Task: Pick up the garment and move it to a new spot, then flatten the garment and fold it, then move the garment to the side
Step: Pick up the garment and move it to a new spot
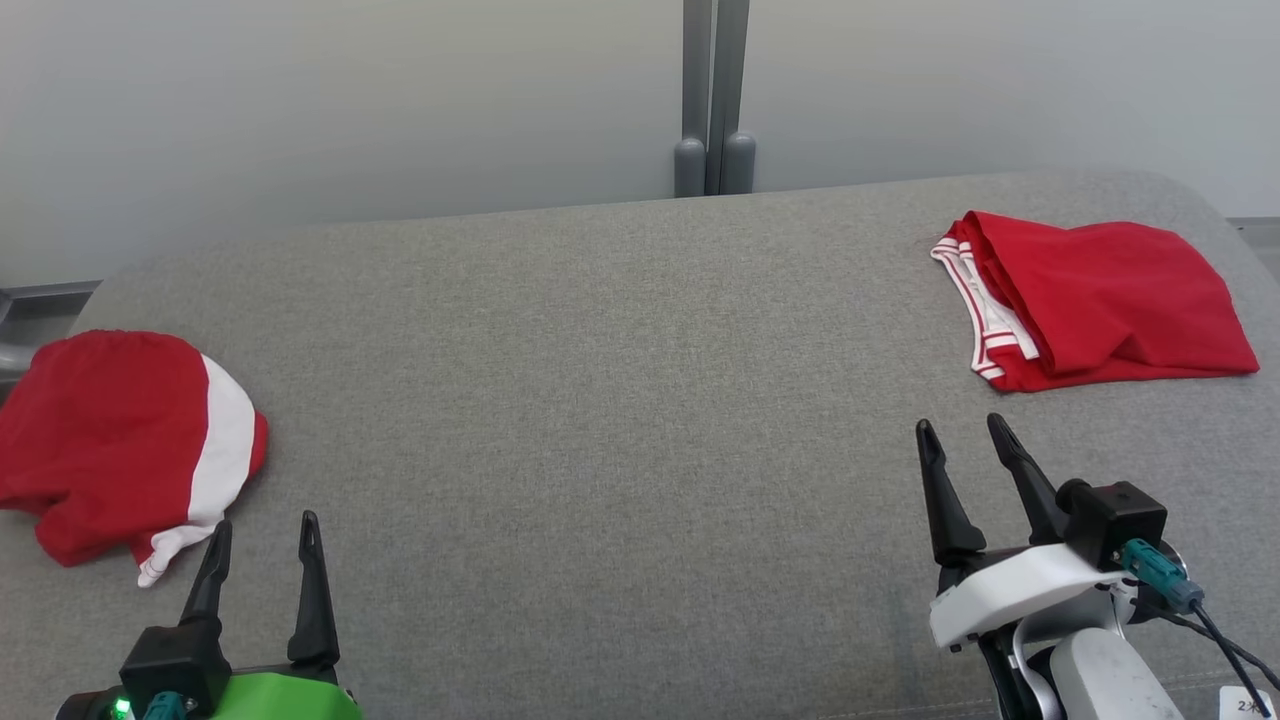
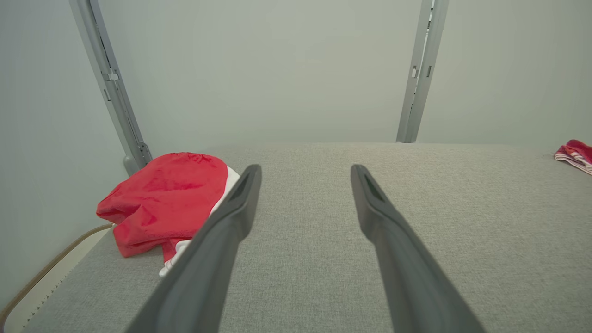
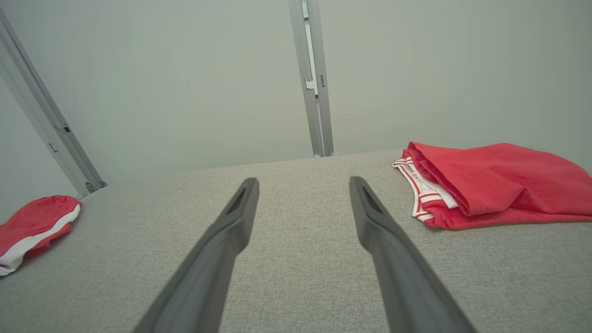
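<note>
Grey fabric surface [image 1: 600, 400] against a pale wall, with a grey post [image 1: 712, 100] at the back middle. The crumpled garment [image 1: 120, 440], red with a white band, lies left of the post and nearer me, at the surface's left edge, just beside my left fingers [image 1: 313, 590]. The folded garment [image 1: 1100, 300], red with striped trim, lies right of the post, beyond my right fingers [image 1: 943, 505]. Both pairs are spread wide, holding nothing. Risks, my guess: the crumpled one sits right at the edge, so a clumsy nudge could shove it off. Pinching only one layer could let the bunch slip or drag. Reaching right of the post would mess up the folded one.
</note>
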Motion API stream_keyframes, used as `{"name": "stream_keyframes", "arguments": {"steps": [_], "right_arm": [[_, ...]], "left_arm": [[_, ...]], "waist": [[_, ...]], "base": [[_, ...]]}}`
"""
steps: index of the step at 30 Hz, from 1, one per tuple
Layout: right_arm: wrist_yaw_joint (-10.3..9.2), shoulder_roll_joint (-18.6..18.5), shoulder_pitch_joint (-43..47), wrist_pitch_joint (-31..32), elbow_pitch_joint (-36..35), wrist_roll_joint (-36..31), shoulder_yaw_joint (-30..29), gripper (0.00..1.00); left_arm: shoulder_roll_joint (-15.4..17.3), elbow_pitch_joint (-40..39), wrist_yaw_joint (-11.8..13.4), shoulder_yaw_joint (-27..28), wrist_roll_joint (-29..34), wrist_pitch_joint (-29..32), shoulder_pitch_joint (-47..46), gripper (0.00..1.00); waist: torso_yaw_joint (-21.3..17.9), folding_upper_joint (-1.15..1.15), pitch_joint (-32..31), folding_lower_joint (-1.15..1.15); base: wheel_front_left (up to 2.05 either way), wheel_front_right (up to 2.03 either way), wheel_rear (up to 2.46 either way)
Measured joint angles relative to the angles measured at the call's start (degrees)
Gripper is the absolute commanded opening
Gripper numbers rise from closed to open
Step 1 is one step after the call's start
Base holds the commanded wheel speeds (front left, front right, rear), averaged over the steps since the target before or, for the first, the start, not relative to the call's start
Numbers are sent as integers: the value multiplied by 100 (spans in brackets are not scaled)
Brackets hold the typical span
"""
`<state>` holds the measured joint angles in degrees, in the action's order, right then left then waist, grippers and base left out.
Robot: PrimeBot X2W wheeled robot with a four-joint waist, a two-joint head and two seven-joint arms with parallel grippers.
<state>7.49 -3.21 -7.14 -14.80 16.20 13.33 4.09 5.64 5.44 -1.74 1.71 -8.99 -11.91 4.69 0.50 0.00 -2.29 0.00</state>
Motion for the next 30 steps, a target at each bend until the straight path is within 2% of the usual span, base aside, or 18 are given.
{"name": "stream_keyframes", "arguments": {"steps": [15,30], "right_arm": [[0,23,45,1,-25,-8,-10,100],[0,32,112,11,18,25,85,100]], "left_arm": [[53,27,52,-62,-54,-27,-35,100],[112,30,136,-64,-123,-9,-54,100]], "waist": [[76,0,17,0],[702,0,-13,0]], "base": [[0,0,0],[0,0,0]]}}
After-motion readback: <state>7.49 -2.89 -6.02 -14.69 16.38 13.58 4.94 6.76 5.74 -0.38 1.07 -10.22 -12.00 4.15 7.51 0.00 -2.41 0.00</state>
